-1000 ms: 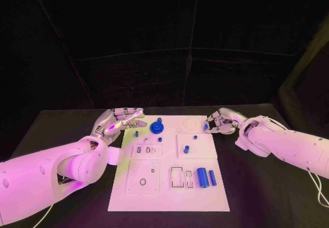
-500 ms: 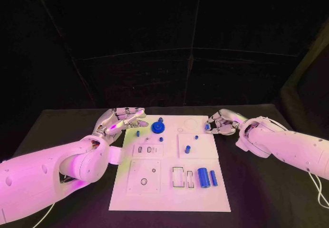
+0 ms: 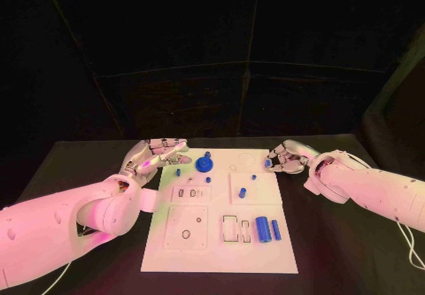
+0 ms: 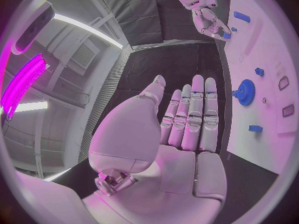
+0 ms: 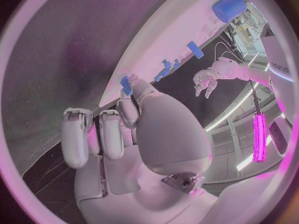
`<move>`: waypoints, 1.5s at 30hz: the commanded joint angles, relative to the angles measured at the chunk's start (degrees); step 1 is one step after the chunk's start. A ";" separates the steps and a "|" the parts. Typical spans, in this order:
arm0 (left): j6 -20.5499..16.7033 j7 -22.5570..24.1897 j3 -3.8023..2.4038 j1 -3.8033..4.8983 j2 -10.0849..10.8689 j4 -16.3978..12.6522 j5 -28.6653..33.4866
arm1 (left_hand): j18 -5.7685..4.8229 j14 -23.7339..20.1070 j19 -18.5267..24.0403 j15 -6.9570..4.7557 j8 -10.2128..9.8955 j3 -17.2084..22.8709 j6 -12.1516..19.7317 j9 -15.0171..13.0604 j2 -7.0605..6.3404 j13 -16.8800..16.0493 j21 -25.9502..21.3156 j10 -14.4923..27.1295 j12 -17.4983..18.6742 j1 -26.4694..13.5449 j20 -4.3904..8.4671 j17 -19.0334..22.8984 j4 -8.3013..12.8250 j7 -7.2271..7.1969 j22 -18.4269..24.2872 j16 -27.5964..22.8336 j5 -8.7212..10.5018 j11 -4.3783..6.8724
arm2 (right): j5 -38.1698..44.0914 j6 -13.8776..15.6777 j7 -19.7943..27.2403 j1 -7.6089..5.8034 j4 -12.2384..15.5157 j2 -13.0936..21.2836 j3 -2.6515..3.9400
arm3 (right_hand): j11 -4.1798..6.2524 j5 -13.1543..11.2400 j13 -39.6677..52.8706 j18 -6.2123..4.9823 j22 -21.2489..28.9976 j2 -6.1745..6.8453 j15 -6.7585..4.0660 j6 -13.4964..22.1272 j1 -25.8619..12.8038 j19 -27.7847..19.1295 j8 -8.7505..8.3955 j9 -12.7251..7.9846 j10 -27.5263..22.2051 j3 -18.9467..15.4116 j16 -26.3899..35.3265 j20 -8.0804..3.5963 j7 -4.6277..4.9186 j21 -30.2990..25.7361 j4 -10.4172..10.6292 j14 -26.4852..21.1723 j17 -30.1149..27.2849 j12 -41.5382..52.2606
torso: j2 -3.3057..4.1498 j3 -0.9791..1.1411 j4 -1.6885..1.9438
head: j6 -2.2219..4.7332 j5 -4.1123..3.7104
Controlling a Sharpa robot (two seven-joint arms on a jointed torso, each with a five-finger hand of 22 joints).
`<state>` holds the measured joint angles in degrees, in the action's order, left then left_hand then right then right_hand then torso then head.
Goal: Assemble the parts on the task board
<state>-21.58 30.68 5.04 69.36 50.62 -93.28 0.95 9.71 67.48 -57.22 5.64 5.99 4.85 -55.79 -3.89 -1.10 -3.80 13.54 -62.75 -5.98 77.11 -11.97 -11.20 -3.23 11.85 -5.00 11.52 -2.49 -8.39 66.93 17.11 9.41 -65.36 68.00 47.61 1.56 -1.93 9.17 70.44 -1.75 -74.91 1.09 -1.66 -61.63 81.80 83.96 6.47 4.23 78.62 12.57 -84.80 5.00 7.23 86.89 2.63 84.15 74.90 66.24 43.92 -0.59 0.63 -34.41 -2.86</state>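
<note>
The black surface (image 3: 88,160) carries the white board (image 3: 222,239), which lies between the two robot hands. The left robot hand (image 3: 158,155) hangs at the board's far left corner, fingers straight and side by side, holding nothing. Just beside its fingertips a blue gear (image 3: 204,164) sits on the board. The right robot hand (image 3: 282,157) curls at the far right corner, and a small blue piece (image 3: 268,163) shows at its fingertips; it seems to be pinched there, which suggests that a part is about to be carried to its seat. The next move probably calls for lifting that piece and carrying it left across the board. Closer to the robot, two blue cylinders (image 3: 268,228) lie untouched. The curled fingers hide most of the pinched piece, so its shape is hard to make out.
</note>
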 commanded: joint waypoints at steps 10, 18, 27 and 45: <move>0.39 0.22 -0.04 0.07 0.36 -0.23 -0.27 | 0.86 0.49 -0.43 -0.11 -0.21 -0.02 -0.33 0.09 0.64 0.00 -0.19 -0.30 0.24 0.05 -0.10 -0.10 0.42 -0.02 0.06 -0.35 -0.27 -0.15 | -1.13 8.54 -3.39 -0.20 7.99 2.31 0.08 | 0.39 0.48 0.18 0.28 -9.04 -1.25 -0.61 -1.62 -0.55 1.47 0.48 0.35 0.26 1.27 -0.48 -0.67 -0.84 0.42 -0.31 3.82 4.97 0.36 | -0.18 -0.21 -0.01 | -0.07 -0.35; 0.35 0.19 -0.05 0.11 0.57 -0.34 1.38 | 0.86 0.50 -0.44 -0.11 -0.22 -0.01 -0.33 0.09 0.66 0.00 -0.20 -0.30 0.25 0.06 -0.10 -0.10 0.43 -0.02 0.07 -0.36 -0.27 -0.15 | 1.31 10.16 -11.16 -1.04 15.09 0.96 0.12 | 0.40 0.57 0.06 0.28 -9.07 -1.21 -0.62 -1.67 -0.89 1.49 0.46 0.34 0.23 1.39 -0.46 -0.70 -0.86 0.43 -0.28 3.82 4.93 0.19 | -0.55 -0.53 0.13 | -0.59 -0.02; 0.36 0.27 -0.06 0.18 0.75 -0.21 1.88 | 0.86 0.54 -0.49 -0.12 -0.23 0.02 -0.40 0.08 0.73 -0.01 -0.21 -0.38 0.27 0.11 -0.09 -0.13 0.50 -0.06 0.09 -0.38 -0.26 -0.12 | 7.40 8.62 -16.53 -1.27 17.55 -5.61 0.11 | 0.45 0.58 0.00 0.29 -9.11 -0.98 -0.67 -1.81 -2.02 1.52 0.40 0.30 0.31 1.58 -0.33 -0.75 -0.93 0.45 -0.04 3.77 4.71 0.07 | -0.99 -0.96 0.50 | -1.81 1.16; 0.53 0.28 -0.07 0.43 0.27 0.15 1.97 | 0.86 0.57 -0.52 -0.14 -0.22 0.03 -0.46 0.07 0.77 -0.02 -0.21 -0.47 0.26 0.11 -0.08 -0.16 0.53 -0.07 0.10 -0.39 -0.26 -0.10 | 16.47 0.83 -21.95 -1.03 15.63 -15.53 -2.07 | 0.54 0.92 -0.38 0.22 -8.82 -0.49 -0.75 -1.99 -3.12 1.30 0.36 0.28 0.18 1.70 -0.14 -0.83 -1.04 0.31 0.07 3.70 4.39 -0.46 | -1.00 -0.97 0.52 | -2.96 2.40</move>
<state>-21.59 30.64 5.03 69.67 51.00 -93.13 2.74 9.71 67.69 -57.41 5.43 5.99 4.84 -55.79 -3.89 -0.89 -3.80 13.54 -62.75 -5.98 77.33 -12.18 -11.30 -2.91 11.85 -4.97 11.52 -2.48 -8.39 79.76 20.53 -10.46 -66.31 83.66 32.23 -0.50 -1.63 9.83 70.11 -1.76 -74.91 0.61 -2.06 -61.70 78.98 83.95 6.48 4.21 78.92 14.07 -85.01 4.59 7.30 87.13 2.66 84.14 74.93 65.99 42.86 -1.61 1.17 -37.29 -0.56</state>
